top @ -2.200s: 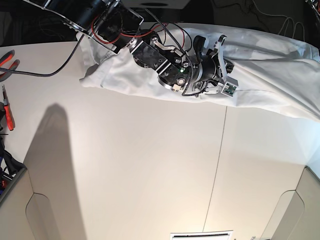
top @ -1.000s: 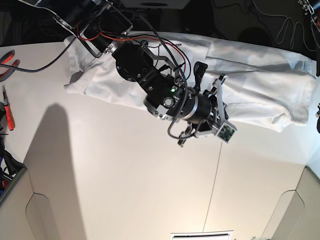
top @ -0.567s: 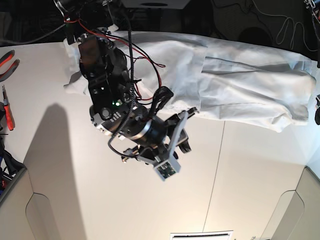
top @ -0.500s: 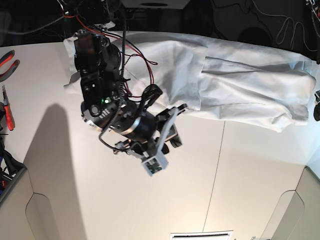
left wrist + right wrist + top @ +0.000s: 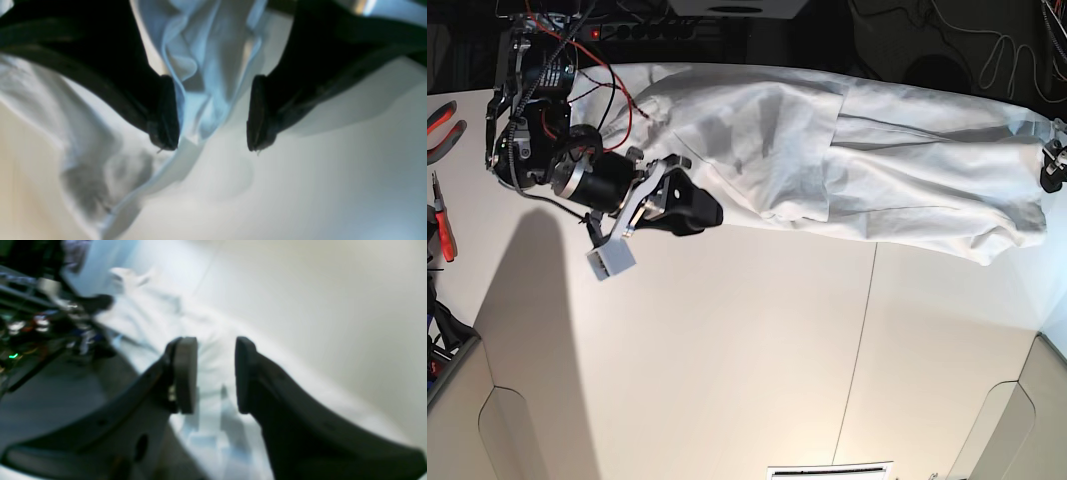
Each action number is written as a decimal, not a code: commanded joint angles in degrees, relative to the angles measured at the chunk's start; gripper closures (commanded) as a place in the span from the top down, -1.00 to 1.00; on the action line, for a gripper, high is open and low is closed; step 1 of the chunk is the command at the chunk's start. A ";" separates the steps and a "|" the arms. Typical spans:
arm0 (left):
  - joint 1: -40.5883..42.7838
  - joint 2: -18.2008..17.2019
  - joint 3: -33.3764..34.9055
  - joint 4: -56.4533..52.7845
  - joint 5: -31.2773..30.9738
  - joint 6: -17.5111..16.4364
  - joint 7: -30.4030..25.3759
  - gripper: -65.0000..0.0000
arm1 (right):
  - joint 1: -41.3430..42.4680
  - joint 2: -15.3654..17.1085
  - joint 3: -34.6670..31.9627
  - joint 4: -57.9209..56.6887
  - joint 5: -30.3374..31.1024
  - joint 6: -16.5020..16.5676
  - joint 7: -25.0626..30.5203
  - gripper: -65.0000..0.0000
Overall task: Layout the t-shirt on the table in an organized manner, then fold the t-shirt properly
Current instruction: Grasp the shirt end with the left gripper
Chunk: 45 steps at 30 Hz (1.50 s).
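Progress check for you, operator: the t-shirt (image 5: 847, 165) lies as a long, rumpled band along the far edge of the table (image 5: 757, 350), roughly from the left side to the right, with creases and doubled-over layers across its middle. That reads as early layout, not a flat spread; no sleeve or collar is squared, and no fold looks started.

Your right gripper (image 5: 210, 373) hovers with its jaws apart and nothing between them, white cloth just beyond. In the base view it sits at the shirt's near-left edge (image 5: 689, 208).

Your left gripper (image 5: 208, 113) stands half open, a bunched hem of the shirt hanging between the jaws but not pinched.

Left to do, by my judgement: pull the garment toward the open tabletop, flatten it, then fold.
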 commanded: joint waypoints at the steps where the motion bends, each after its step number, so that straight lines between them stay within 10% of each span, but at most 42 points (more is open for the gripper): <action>1: -0.79 -1.68 -0.79 -0.61 -1.25 -0.81 -1.05 0.11 | 0.07 0.13 -1.20 1.07 1.90 0.63 0.79 -0.41; 13: -0.92 -1.09 -1.57 -2.93 -14.32 -5.30 8.94 0.11 | -0.57 0.11 -16.44 1.05 -5.46 0.57 2.16 -0.41; 30: -3.13 3.02 -1.57 -2.91 -17.66 -5.30 16.63 0.09 | -0.57 0.00 -16.61 1.03 -16.13 -1.57 6.82 -0.41; 37: -3.15 3.02 -1.57 -2.91 -16.76 -5.30 17.88 -0.94 | -0.55 0.00 -16.61 1.03 -17.20 -1.57 7.08 -0.41; 45: -2.49 0.39 -1.81 -2.73 -28.24 -5.30 19.89 -1.00 | -0.52 -0.02 -14.19 1.03 -20.90 -4.04 11.10 -0.41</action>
